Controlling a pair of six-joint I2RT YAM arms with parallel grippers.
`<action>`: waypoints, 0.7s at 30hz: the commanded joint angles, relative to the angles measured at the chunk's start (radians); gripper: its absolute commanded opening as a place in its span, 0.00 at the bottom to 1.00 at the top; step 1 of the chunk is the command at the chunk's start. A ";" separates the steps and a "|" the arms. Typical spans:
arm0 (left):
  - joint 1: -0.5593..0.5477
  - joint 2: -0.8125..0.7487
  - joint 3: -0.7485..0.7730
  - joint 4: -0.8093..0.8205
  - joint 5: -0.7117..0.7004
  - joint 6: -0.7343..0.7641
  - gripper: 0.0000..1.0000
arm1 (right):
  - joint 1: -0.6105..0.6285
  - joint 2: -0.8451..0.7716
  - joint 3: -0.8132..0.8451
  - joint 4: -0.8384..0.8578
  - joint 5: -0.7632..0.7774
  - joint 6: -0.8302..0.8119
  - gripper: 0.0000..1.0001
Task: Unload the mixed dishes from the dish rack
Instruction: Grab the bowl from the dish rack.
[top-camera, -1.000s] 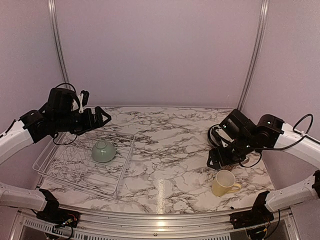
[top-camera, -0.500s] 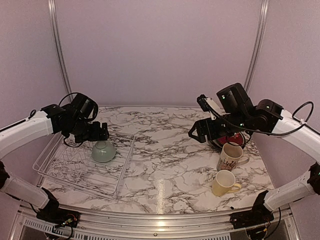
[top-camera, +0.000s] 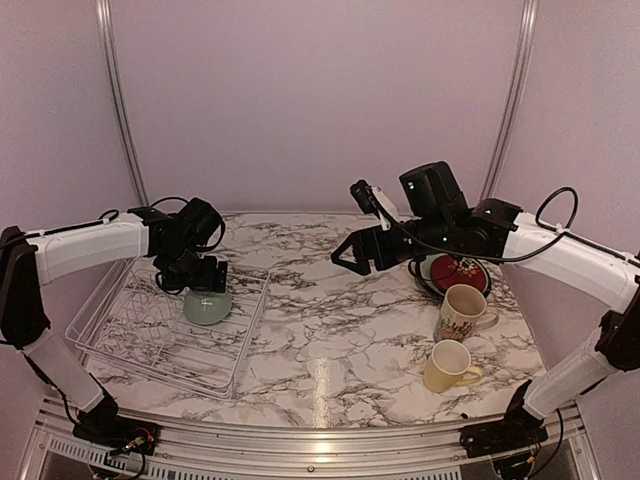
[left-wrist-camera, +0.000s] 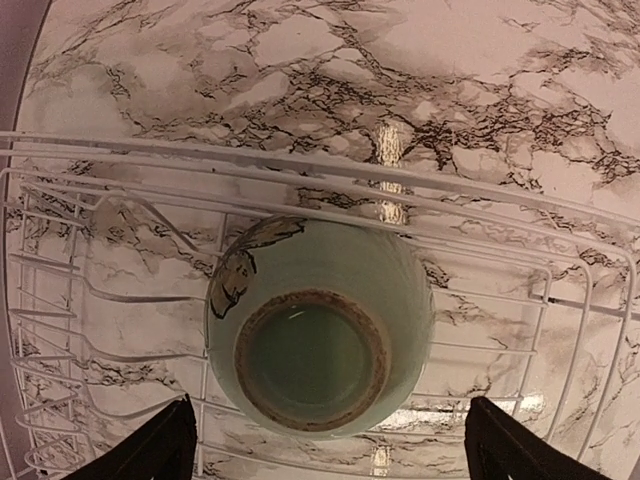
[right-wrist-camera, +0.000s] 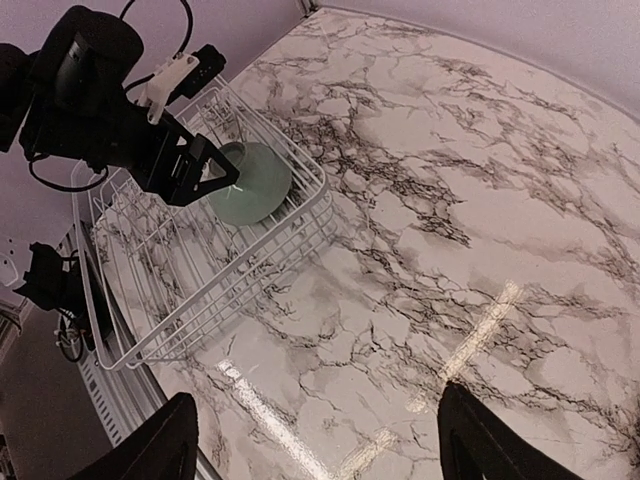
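Top external: one item left to unload

Pale yellow mug (top-camera: 449, 366), cream floral mug (top-camera: 462, 312) and, beyond, dark red patterned plate (top-camera: 458, 272) stand unloaded. Small pale green bowl (left-wrist-camera: 318, 338) lies upturned in white wire rack (top-camera: 150, 345) beneath my left gripper (top-camera: 207, 283), fingers apart. Right gripper (top-camera: 352, 260): spread, empty.

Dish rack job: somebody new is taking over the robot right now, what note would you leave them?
Left gripper: open, just above the small pale green bowl, which is upside down in the dish rack.
Right gripper: open, empty, over the middle of the table.
Done: dark red patterned plate, cream floral mug and pale yellow mug sit out on the right.
Left to do: lift the bowl out.
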 joint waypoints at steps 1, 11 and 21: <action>0.018 0.040 0.013 -0.032 -0.007 0.023 0.93 | 0.004 -0.003 0.005 0.043 -0.023 -0.007 0.79; 0.030 0.098 0.033 0.003 0.026 0.036 0.82 | 0.008 0.023 0.001 0.045 -0.029 -0.009 0.79; 0.030 0.120 0.030 0.002 -0.002 0.032 0.68 | 0.012 0.035 -0.001 0.046 -0.024 -0.010 0.79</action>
